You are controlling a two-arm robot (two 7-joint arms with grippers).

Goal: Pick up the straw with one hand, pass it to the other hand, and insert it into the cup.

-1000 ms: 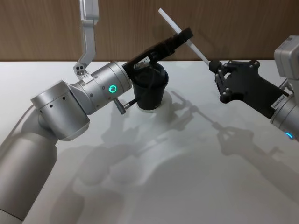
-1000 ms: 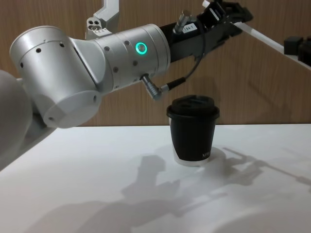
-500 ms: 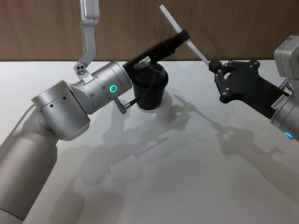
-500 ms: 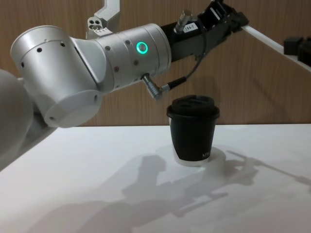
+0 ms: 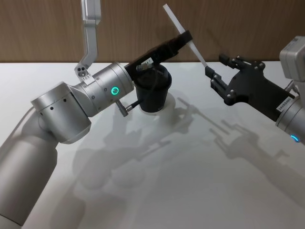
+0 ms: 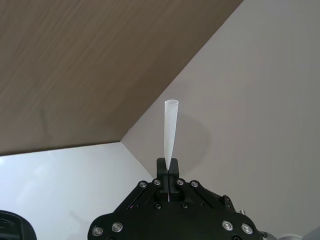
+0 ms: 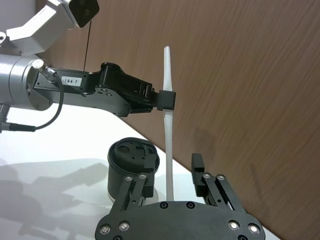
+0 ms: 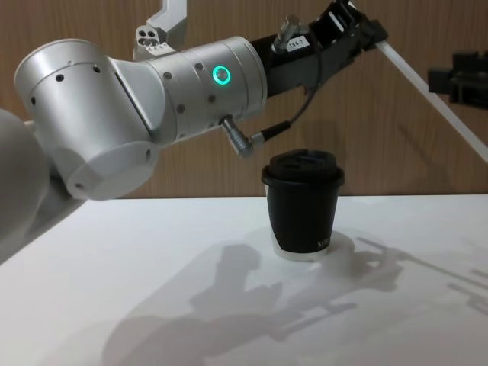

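The left end effector is clamping the straw near mid-length, fingers closed on it, and is holding it slanted in the air above and to the right of the cup. The right end effector is standing wide open and gripping nothing, with the straw's lower end passing between its fingers.

Risks, as judged:
- Swinging the straw clear is likely to snag those open fingers and pivot it in the narrow grip.
- A slanted approach could miss the opening in the lid and topple the light cup on the worktop.

The thin black cable is hanging just above the lid, crowding the approach.
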